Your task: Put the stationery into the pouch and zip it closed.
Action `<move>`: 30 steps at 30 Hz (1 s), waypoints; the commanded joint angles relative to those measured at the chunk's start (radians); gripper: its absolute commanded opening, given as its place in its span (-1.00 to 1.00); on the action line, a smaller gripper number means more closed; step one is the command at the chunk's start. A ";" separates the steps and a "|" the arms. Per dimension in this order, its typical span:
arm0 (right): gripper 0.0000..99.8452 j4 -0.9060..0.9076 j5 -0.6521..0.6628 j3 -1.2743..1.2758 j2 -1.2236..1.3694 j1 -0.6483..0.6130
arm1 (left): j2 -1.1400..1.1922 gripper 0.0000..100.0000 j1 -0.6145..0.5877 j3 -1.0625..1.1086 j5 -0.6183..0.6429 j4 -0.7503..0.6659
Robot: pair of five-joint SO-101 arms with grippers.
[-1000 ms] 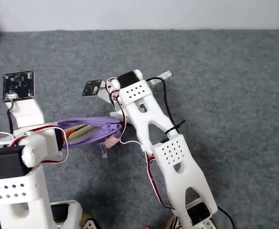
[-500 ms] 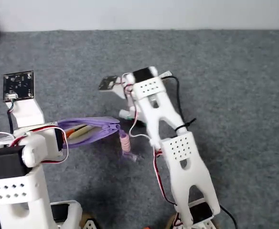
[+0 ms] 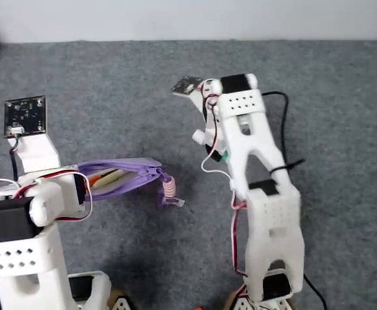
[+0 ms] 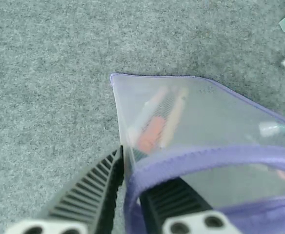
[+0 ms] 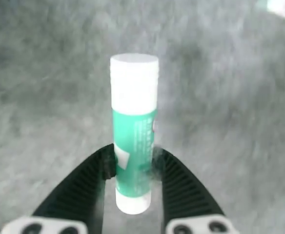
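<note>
Jaws of right gripper (image 5: 132, 168) clamped on green-and-white glue stick (image 5: 133, 122), long axis in line with jaws. Jaws of left gripper (image 4: 128, 168) pinched on corner of purple mesh pouch (image 4: 201, 122), pens inside; free end with zip pull (image 3: 169, 188) toward stick, apart from it. Grey felt surface (image 3: 330, 97); pale wall (image 3: 175, 19) behind.

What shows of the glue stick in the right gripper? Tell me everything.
The glue stick is a cylinder, plastic by its look, with a green body, a white cap on one end and a white base. The right gripper clamps the green body near the base, a finger on each side, the cap pointing away from the gripper. Nothing else visibly touches it; the grey table lies behind.
</note>
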 commanded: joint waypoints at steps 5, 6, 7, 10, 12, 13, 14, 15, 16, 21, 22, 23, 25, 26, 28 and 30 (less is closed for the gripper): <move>-0.98 0.041 -0.206 0.318 -0.578 -0.061 | 0.008 -0.97 0.005 -0.001 0.012 -0.058; -0.98 0.041 -0.232 0.338 -0.631 -0.077 | 0.008 -0.97 0.005 -0.001 0.012 -0.064; -0.98 0.041 -0.259 0.356 -0.684 -0.094 | 0.009 -0.97 0.005 -0.001 0.012 -0.072; -0.98 0.041 -0.333 0.381 -0.812 -0.157 | 0.052 -0.97 0.005 -0.004 0.012 -0.077; -0.98 0.039 -0.384 0.381 -0.885 -0.205 | 0.114 -0.97 0.005 -0.015 0.012 -0.069; -0.98 0.036 -0.414 0.379 -0.915 -0.229 | 0.144 -0.97 0.005 -0.031 0.012 -0.068; -0.98 0.024 -0.448 0.379 -0.941 -0.254 | 0.172 -0.97 0.005 -0.054 0.012 -0.064; -0.98 0.013 -0.491 0.379 -0.966 -0.278 | 0.201 -0.97 0.005 -0.081 0.012 -0.060; -0.98 -0.004 -0.539 0.379 -0.989 -0.305 | 0.227 -0.97 0.005 -0.110 0.012 -0.060; -0.98 -0.157 -0.859 0.379 -1.078 -0.429 | 0.327 -0.97 0.005 -0.222 0.012 -0.061; -0.98 -0.199 -0.898 0.379 -1.089 -0.453 | 0.345 -0.97 0.005 -0.237 0.012 -0.061; -0.98 -0.242 -0.910 0.381 -1.096 -0.475 | 0.361 -0.97 0.005 -0.252 0.012 -0.061; -0.98 -0.328 -0.914 0.385 -1.102 -0.515 | 0.390 -0.97 0.005 -0.282 0.012 -0.061; -0.98 -0.372 -0.914 0.387 -1.101 -0.533 | 0.402 -0.97 0.005 -0.295 0.012 -0.063; -0.98 -0.479 -0.914 0.427 -1.101 -0.559 | 0.425 -0.97 0.005 -0.320 0.014 -0.064; -0.98 -0.588 -0.911 0.502 -1.102 -0.570 | 0.445 -0.97 0.005 -0.341 0.035 -0.066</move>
